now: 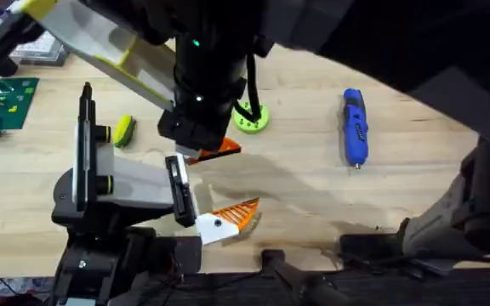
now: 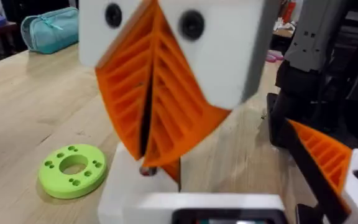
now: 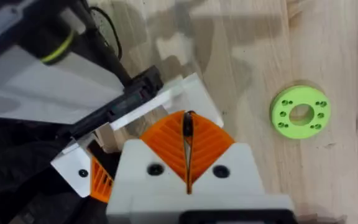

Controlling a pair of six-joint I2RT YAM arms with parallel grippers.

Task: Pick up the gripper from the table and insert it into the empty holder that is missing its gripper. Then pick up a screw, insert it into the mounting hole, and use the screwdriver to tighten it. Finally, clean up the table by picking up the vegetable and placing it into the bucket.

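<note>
My left gripper (image 1: 247, 177) lies open above the table (image 1: 313, 195), its black rail carrying a paler orange finger (image 1: 236, 214) at the near end. The deeper orange gripper (image 1: 221, 150) sits at the rail's far end, its white base (image 2: 122, 186) low in the left wrist view. My right gripper (image 3: 188, 118) points down over that base, pads shut on a small dark screw (image 3: 188, 126), which also shows at the pad tips (image 2: 145, 169). The blue screwdriver (image 1: 354, 127) lies at the right. The corn vegetable (image 1: 124, 129) lies at the left. The bucket is out of view.
A lime-green ring (image 1: 252, 119) lies just behind the grippers. A green board (image 1: 2, 102) with small parts sits at the far left edge. The right arm crosses large and dark over the middle. Bare wood stretches between the ring and the screwdriver.
</note>
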